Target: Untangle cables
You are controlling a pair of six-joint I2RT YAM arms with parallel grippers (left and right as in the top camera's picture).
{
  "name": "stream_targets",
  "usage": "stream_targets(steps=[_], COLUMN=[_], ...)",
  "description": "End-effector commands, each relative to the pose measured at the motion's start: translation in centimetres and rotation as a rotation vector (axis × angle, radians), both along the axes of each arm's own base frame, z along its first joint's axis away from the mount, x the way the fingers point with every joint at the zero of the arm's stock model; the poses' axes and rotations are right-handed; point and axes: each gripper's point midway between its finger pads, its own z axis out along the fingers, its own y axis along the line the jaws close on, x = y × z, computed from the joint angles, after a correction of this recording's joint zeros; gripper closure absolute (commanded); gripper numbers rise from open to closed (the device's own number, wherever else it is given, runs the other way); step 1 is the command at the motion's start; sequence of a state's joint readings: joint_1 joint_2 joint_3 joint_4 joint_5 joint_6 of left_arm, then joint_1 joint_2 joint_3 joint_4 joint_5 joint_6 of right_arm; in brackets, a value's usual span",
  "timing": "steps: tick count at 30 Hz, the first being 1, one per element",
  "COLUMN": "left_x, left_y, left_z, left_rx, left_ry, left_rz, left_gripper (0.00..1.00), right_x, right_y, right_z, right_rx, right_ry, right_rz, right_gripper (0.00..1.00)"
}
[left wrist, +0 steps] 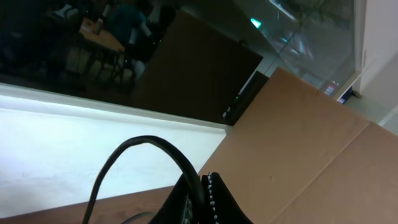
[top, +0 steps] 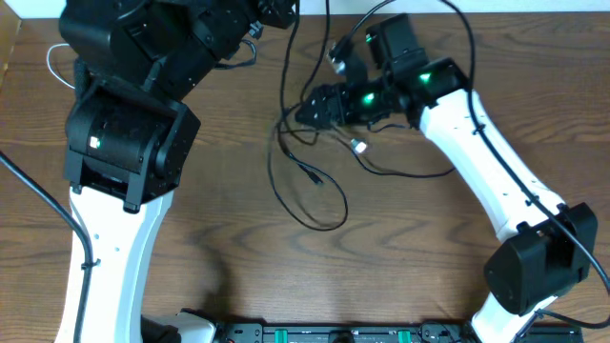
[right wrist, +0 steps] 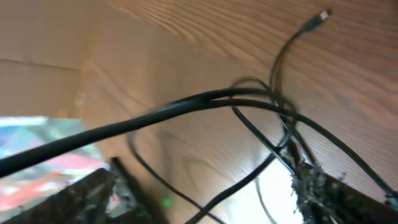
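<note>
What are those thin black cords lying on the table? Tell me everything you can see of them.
The black cables are thin, smooth, rubbery-looking cords lying slack on the wooden table in overlapping loops. They bunch and cross at the open right gripper, with strands passing between its fingers. One dark plug end lies by the big loop; a silvery plug lies nearby.

Overhead evenly lit and sharp, soft shadows on the wood table [top: 219,238], left wrist view dim, dark glass pane [left wrist: 93,37] full of reflections, white ledge [left wrist: 74,137] nearly blown out, right wrist view motion-blurred, cables [right wrist: 186,106] smeared, bright glare patch on the wood
</note>
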State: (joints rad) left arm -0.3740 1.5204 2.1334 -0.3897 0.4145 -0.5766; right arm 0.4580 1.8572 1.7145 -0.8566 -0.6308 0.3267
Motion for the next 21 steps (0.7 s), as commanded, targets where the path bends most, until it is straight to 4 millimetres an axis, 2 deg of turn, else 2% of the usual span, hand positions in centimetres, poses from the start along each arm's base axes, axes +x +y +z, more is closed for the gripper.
stream_targets(steps=[1,8,11,12,15,17,18,19,21], left_x=[-0.3,-0.5,-0.4,-0.5,-0.7,-0.6,-0.5,-0.3,0.2], left_y=[0.8,1.3,2.2,2.5,3.0,3.5,3.9,4.1,5.1], left_z=[1.2,1.6,2.0,2.1,2.5,2.5,2.5,2.4,2.2], left_rx=[-0.021,-0.028,-0.039,-0.043,-0.047,-0.044,-0.044,-0.042,-0.038], left_ry=[-0.028,-0.037,-0.042,-0.044,-0.053,-0.054,-0.055,-0.052,-0.042], left_rz=[0.031,0.057,0.106,0.12,0.136,0.148,0.159,0.167,0.198], left_gripper=[0.93,0.92,0.93,0.92,0.92,0.92,0.92,0.92,0.92], right_x=[0.7,0.7,0.0,-0.3,-0.9,-1.0,-1.0,-0.9,-0.5], right_y=[-1.4,-2.7,-2.7,-2.6,-2.5,-2.4,-2.5,-2.6,-3.5], right_z=[-2.9,-8.3,-10.1,-10.5,-10.8,-10.8,-10.9,-10.9,-11.2], right_rx=[-0.148,-0.222,-0.21,-0.205,-0.192,-0.195,-0.196,-0.2,-0.23], right_ry=[-0.033,-0.032,-0.006,0.004,0.027,0.03,0.029,0.028,0.037], right_rz=[-0.045,-0.08,-0.076,-0.07,-0.056,-0.054,-0.055,-0.058,-0.101], right_gripper=[0.07,0.09,0.12,0.17,0.41,0.62,0.85,0.95,0.99])
